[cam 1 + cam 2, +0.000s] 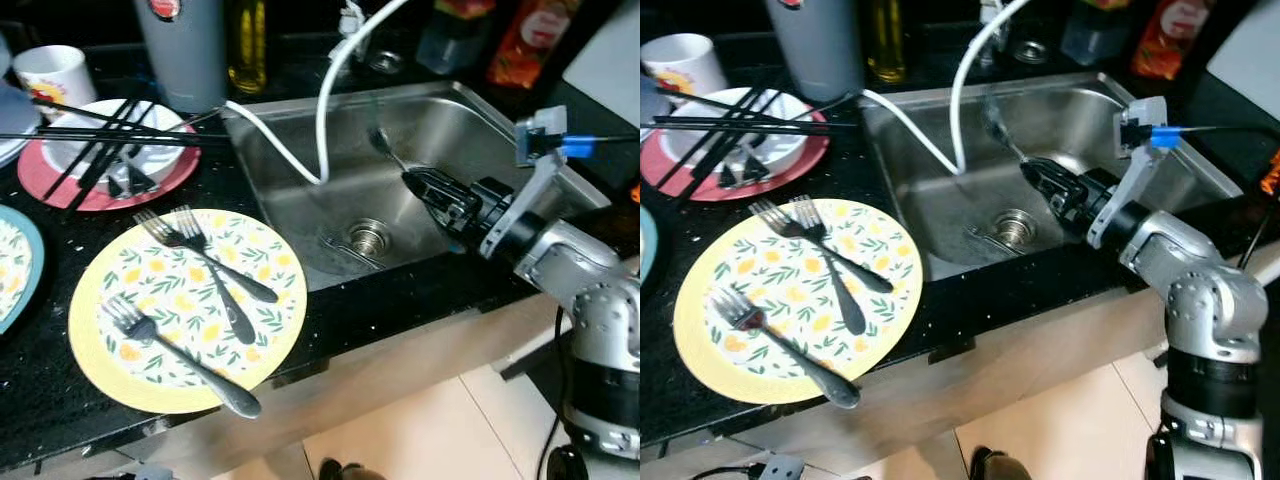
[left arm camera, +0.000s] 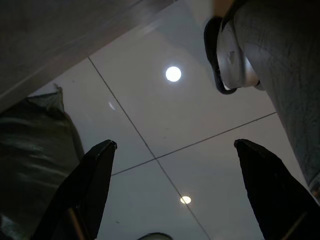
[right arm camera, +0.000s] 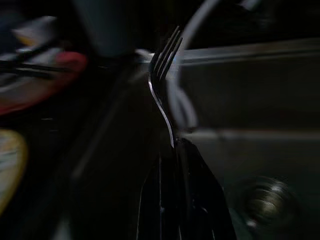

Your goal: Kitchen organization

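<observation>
My right gripper [image 1: 412,182] hovers over the steel sink [image 1: 300,110], shut on a fork [image 1: 384,150] whose tines point up and away. The right wrist view has that fork [image 3: 161,85] rising from between the closed fingers. A yellow floral plate [image 1: 90,300] on the black counter holds three forks [image 1: 215,275]. One more fork [image 1: 350,250] lies in the sink beside the drain [image 1: 368,236]. My left gripper [image 2: 175,190] hangs open over the pale tiled floor, holding nothing.
A red plate [image 1: 40,180] with a white bowl and black chopsticks [image 1: 100,135] sits at the back left, near a mug [image 1: 50,70]. A grey canister [image 1: 185,50], bottles and a white hose [image 1: 325,110] ring the sink. A shoe [image 2: 230,55] is near my left gripper.
</observation>
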`<state>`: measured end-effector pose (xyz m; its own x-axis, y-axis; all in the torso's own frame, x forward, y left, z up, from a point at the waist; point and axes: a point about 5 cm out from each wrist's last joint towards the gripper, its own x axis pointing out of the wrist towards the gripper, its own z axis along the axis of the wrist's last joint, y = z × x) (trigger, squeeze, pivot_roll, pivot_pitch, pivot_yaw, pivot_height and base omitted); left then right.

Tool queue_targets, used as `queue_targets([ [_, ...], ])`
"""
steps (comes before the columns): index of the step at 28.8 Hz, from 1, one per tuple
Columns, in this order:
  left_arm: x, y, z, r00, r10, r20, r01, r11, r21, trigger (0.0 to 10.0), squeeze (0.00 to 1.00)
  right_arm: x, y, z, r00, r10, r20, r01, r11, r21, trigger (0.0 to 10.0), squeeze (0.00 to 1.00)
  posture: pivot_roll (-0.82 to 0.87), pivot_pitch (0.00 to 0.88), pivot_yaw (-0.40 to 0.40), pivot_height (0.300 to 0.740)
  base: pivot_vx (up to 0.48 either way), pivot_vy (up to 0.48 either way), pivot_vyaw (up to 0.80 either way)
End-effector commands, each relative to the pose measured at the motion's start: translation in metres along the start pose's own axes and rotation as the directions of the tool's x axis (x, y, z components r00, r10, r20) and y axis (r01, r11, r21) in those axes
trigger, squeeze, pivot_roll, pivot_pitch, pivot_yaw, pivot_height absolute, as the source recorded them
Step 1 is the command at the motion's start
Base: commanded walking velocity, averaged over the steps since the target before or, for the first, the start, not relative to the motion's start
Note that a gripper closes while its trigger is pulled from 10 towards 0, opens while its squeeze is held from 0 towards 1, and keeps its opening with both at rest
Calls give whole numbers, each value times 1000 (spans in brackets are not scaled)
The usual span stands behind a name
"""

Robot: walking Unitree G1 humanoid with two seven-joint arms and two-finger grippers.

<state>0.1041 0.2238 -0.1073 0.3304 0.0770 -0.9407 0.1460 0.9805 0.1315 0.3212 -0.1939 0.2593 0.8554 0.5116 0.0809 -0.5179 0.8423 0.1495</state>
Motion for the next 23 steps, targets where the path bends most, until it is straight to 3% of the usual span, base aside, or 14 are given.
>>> queue_targets([
  [1,1,-21,-6,998,-68,-18,68,998,17,10000,0,0,-14,1,994,-110,-12,109,992,-64,10000,0,21,138,-92,740,0,0,0],
  [6,0,-26,-14,995,-89,-43,90,996,15,10000,0,12,-28,1,968,-247,-32,240,959,-149,10000,0,16,177,-117,740,0,0,0],
  [7,0,-28,-19,993,-101,-60,102,995,6,10000,0,20,-35,-1,949,-311,-55,293,931,-218,10000,0,18,190,-125,740,0,0,0],
  [10,-1,-29,-22,992,-105,-68,105,994,-1,10000,0,23,-38,-2,937,-343,-69,313,910,-271,10000,0,18,195,-124,740,0,0,0],
  [12,-2,-32,-32,988,-115,-99,115,993,-14,10000,0,33,-46,-5,916,-391,-87,341,875,-344,10000,0,35,211,-121,740,0,0,0],
  [17,-4,-34,-40,984,-127,-126,126,992,-20,10000,0,44,-48,-10,910,-403,-100,339,860,-380,10000,0,48,230,-118,740,0,0,0],
  [18,-6,-36,-49,979,-138,-151,136,990,-25,10000,0,57,-46,-22,904,-406,-138,327,861,-389,10000,0,56,250,-124,740,0,0,0],
  [21,-7,-37,-52,977,-142,-160,139,990,-29,10000,0,61,-46,-28,896,-415,-159,327,857,-398,10000,0,63,262,-129,740,0,0,0],
  [22,-8,-37,-57,975,-143,-171,139,990,-36,10000,0,67,-48,-40,866,-459,-200,338,831,-442,10000,0,72,276,-133,740,0,0,0],
  [23,-8,-37,-57,975,-143,-171,139,990,-36,10000,0,67,-48,-40,866,-459,-200,338,831,-442,10000,0,72,276,-133,740,0,0,0],
])
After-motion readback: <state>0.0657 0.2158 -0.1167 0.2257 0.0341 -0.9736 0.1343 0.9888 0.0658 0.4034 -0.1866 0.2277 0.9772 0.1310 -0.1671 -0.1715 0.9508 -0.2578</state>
